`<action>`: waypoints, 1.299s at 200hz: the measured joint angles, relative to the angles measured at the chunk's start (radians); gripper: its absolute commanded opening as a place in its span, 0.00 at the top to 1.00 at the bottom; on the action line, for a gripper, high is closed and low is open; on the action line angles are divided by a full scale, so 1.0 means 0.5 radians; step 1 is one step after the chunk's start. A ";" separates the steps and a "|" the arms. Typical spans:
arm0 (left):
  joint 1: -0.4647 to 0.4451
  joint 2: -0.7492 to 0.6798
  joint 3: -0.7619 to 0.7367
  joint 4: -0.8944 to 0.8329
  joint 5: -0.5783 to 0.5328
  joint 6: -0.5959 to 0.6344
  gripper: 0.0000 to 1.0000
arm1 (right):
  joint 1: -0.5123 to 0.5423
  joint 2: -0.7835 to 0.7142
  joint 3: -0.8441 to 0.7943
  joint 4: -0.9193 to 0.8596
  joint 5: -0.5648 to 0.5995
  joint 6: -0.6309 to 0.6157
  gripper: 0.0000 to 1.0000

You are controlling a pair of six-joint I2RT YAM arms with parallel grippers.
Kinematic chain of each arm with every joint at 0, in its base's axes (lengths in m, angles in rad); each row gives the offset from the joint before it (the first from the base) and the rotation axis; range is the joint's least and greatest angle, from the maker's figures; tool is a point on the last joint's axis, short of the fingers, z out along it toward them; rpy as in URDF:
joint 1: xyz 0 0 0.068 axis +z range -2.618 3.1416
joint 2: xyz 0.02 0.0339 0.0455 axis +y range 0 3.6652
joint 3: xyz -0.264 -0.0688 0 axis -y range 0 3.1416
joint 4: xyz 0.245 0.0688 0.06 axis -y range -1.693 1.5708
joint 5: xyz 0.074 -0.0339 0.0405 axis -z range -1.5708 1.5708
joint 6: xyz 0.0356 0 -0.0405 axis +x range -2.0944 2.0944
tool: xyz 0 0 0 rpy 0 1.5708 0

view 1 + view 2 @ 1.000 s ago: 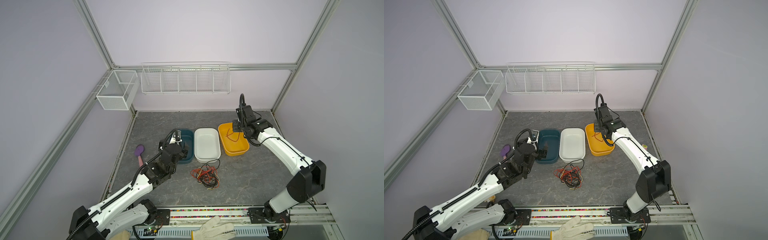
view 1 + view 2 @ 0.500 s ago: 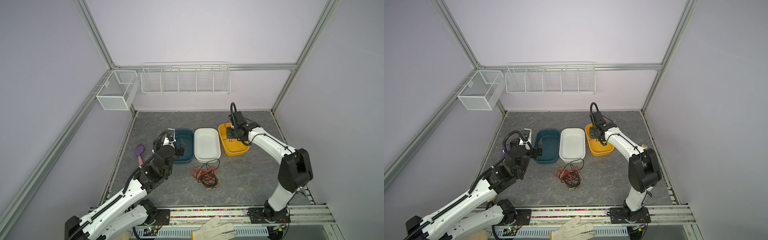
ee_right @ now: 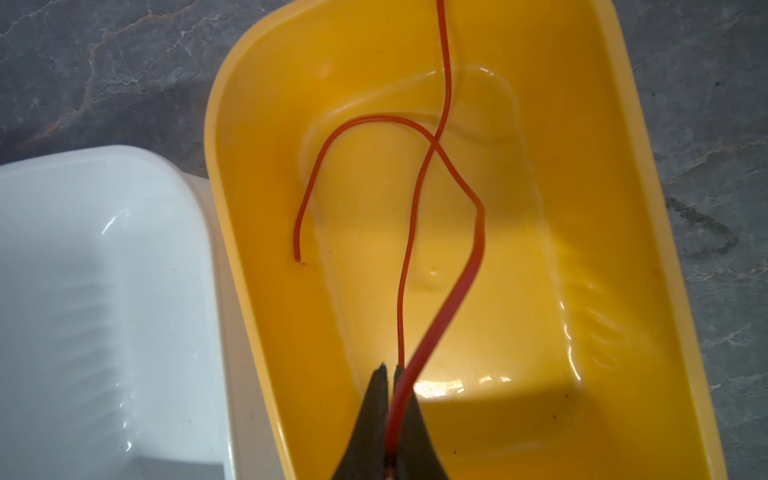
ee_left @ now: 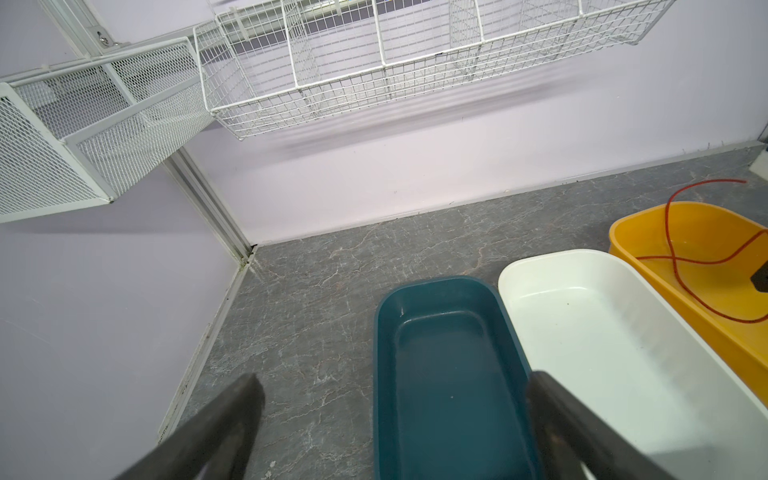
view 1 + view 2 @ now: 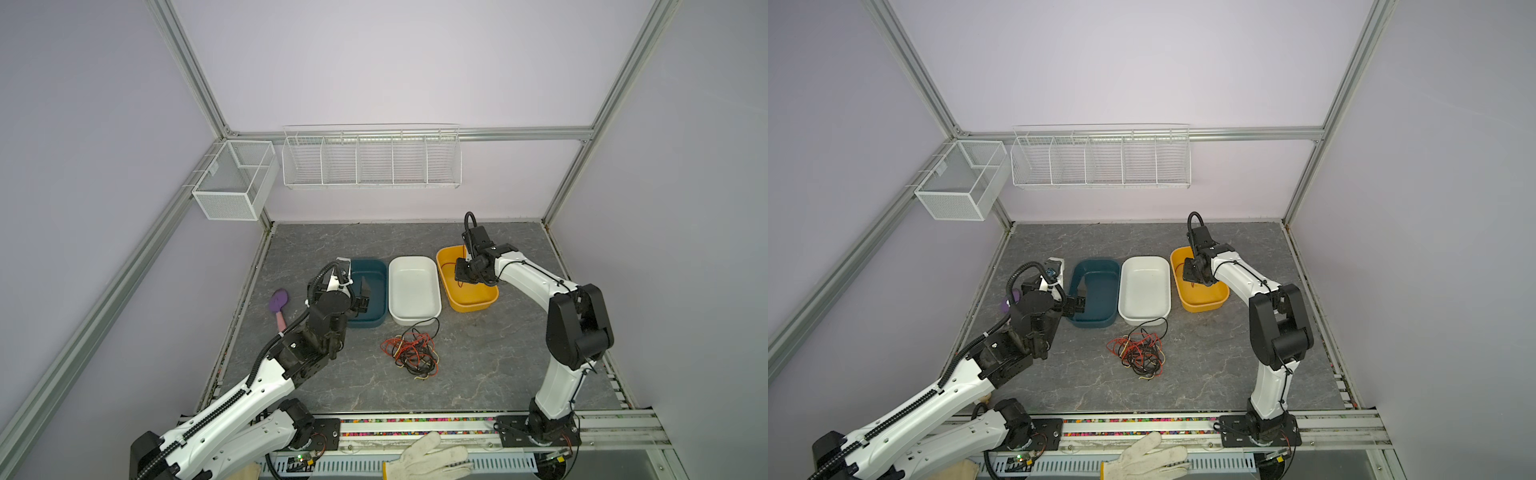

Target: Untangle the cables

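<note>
A: What sits in the three tubs on the bench [image 5: 478, 374]?

B: The yellow tub [image 5: 473, 308] holds a single red cable [image 3: 374, 119]. It loops across the tub's floor, one cut end lies inside near the wall on the white tub's side, and another stretch rises past the far rim, as the left wrist view shows [image 4: 667, 216]. The white tub [image 5: 415, 260] in the middle shows only its bare glossy floor. The same goes for the teal tub [image 5: 368, 322].

A: And the other cables?

B: They lie in one knot of red, black and pale yellow cables [image 5: 411, 353] on the bench, just in front of the white tub. A black loop almost reaches that tub's near wall. Both top views show it [image 5: 1140, 353].

A: Any writing?

B: A small tag hangs on the mesh basket [image 5: 951, 183] on the side wall, too small to read.

A: How do the end effectors stand?

B: The right end effector [image 3: 388, 370] hangs over the yellow tub with its jaws pressed together on the red cable, which runs out from between the tips. The left end effector [image 4: 392, 378] has its jaws wide apart and grips nothing. It hovers at the near end of the teal tub, one finger [image 4: 224, 419] over the bench, the other over the tub.
</note>
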 measured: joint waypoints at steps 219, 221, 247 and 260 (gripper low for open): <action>0.000 -0.008 -0.009 0.001 0.000 0.014 0.01 | -0.069 -0.155 -0.212 -0.066 -0.197 0.044 0.38; 0.000 -0.008 -0.009 0.001 0.000 0.014 0.01 | -0.069 -0.161 -0.213 -0.067 -0.197 0.043 0.37; 0.000 -0.008 -0.009 0.001 0.000 0.014 0.01 | -0.070 -0.304 -0.217 -0.101 -0.183 0.032 0.29; 0.000 -0.008 -0.009 0.001 0.000 0.014 0.01 | -0.073 -0.361 -0.211 -0.120 -0.179 0.022 0.28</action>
